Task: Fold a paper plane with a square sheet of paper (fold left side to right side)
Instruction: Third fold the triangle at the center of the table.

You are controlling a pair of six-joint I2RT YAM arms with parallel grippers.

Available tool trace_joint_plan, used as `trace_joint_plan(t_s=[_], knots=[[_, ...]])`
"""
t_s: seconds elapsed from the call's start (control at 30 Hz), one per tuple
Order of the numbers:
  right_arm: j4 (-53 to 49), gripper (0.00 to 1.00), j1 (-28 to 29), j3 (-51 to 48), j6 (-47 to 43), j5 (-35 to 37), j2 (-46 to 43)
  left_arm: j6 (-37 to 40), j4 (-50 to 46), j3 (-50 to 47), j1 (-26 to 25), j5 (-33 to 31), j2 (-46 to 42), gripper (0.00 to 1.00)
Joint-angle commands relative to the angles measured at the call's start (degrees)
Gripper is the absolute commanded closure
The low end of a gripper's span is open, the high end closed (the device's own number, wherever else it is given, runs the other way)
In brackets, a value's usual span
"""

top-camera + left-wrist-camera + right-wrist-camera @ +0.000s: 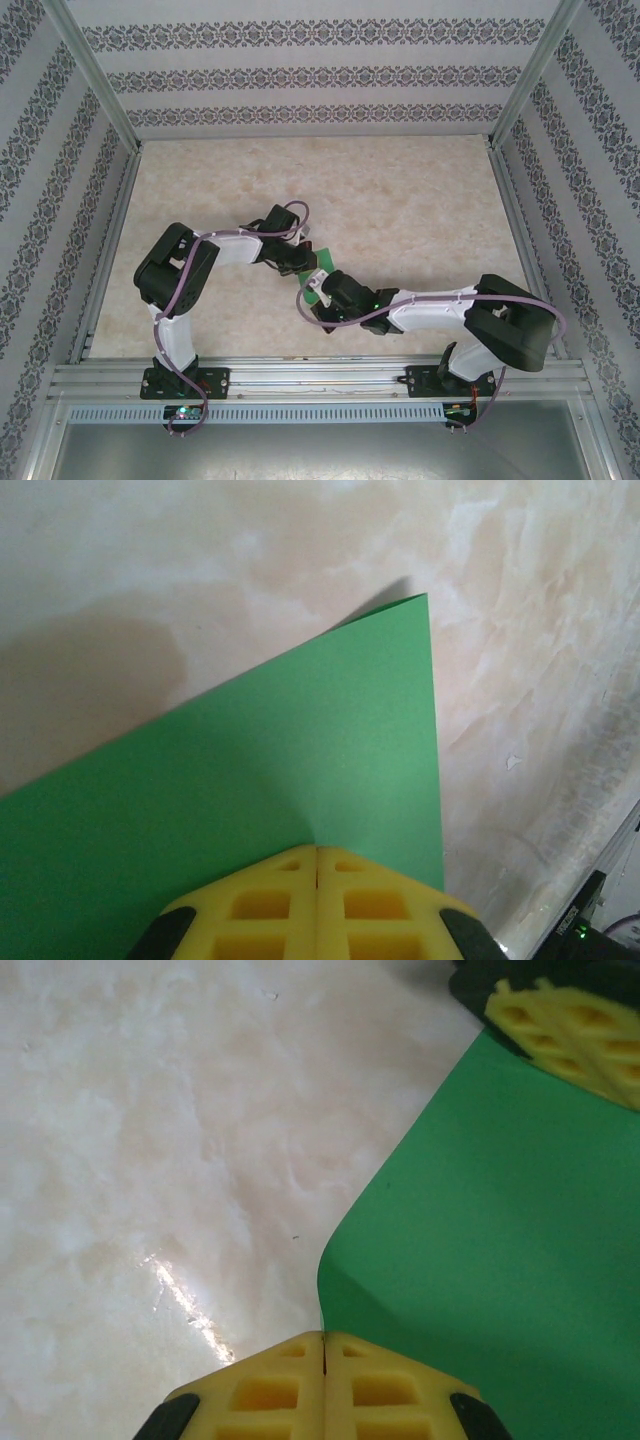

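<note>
The square sheet of paper is bright green and lifted off the marble-look table between my two grippers, near the table's front middle. In the left wrist view the sheet spreads ahead with one corner pointing up and away, and my left gripper is shut on its near edge. In the right wrist view the sheet curls down into my right gripper, which is shut on its edge. The left gripper's yellow fingers pinch the far side there. From above, the left gripper and right gripper sit close together.
Aluminium rails border the table on the left, on the right and along the near edge. Patterned walls stand behind and at both sides. Bare tabletop stretches beyond the grippers.
</note>
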Motion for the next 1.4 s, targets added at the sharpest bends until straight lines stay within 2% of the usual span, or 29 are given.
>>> trace_joint_plan(t_s=[0.0,0.27,0.47,1.37], knots=[[0.07,1.0,-2.09,-1.06,5.53,-5.43,-2.82,3.07,-2.89,-1.76,-1.51,-1.12,1.63,1.0],[-0.26,1.0,-6.15,-2.27,11.44,-8.26,-3.74,4.3,-1.83,-2.8,-2.48,-0.29,1.21,1.0],[-1.3,1.0,-8.18,-2.34,13.89,-7.63,-2.38,4.72,-2.04,-2.71,-2.99,-0.28,1.01,1.0],[-4.31,1.0,-11.27,-0.67,12.58,-4.12,-0.8,4.67,-2.76,-2.07,-3.71,-0.72,1.23,1.0]])
